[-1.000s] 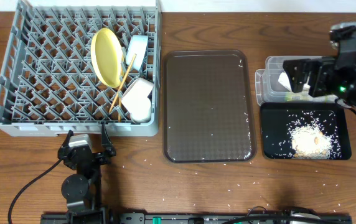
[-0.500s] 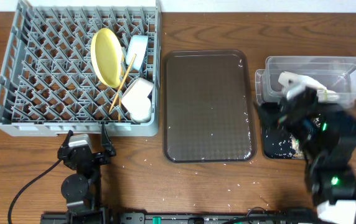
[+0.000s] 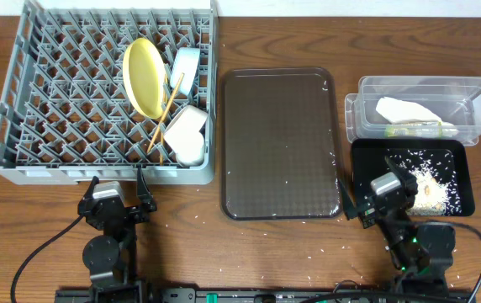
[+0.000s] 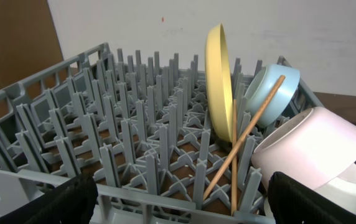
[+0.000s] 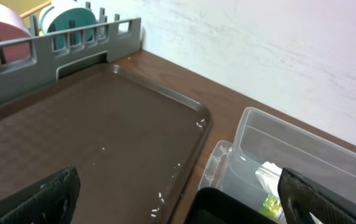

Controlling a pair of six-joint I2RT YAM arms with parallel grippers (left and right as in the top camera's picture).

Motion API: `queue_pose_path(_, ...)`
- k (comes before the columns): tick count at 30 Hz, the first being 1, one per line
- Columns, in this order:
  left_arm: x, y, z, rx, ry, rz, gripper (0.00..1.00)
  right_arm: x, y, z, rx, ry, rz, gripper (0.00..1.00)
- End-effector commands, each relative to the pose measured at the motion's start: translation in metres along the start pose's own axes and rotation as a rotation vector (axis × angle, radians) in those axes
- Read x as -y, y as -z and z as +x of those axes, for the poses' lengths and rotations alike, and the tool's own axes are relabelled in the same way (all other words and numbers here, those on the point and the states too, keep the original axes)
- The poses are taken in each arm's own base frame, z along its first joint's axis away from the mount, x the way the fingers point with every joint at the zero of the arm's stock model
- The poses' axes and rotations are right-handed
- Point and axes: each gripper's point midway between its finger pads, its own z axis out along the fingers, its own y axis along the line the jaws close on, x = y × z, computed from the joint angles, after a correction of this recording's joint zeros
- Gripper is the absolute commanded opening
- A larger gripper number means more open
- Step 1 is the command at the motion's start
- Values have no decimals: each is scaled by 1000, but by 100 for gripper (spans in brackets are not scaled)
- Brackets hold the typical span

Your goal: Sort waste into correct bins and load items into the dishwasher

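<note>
my left gripper (image 3: 119,187) hangs spread and empty, left of the brown tray (image 3: 281,143), facing the dish rack (image 3: 22,109) that holds the plate (image 3: 144,76) and chopsticks (image 3: 166,109); my right gripper (image 3: 375,192), spread and empty too, sits just right of the brown tray, by the black tray (image 3: 367,160); stray rice (image 5: 160,196) on the brown tray lies just left of it, so i judge the right arm nearer.

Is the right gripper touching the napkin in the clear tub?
Apart. Overhead shows the right gripper over the black tray's near-left corner, the napkin in the clear tub beyond.
</note>
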Motion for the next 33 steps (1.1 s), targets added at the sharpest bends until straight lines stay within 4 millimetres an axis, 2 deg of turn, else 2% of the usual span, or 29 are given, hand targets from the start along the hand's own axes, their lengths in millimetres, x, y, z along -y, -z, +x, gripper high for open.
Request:
queue_pose_path(1,-2,-1,15,-46,-13,-5,88,0,2,3,21,-8,28,99)
queue_pose_path(13,-2,-1,15,-46,-13,-5,88,-5,7,17,44,-9,36,99)
queue_pose_path(19,-2,-1,15,-46,-13,-5,88,-3,11,3,102,11,53,99)
queue_pose_path(33,-2,-1,15,-46,-13,-5,88,-4,11,3,104,11,49,99)
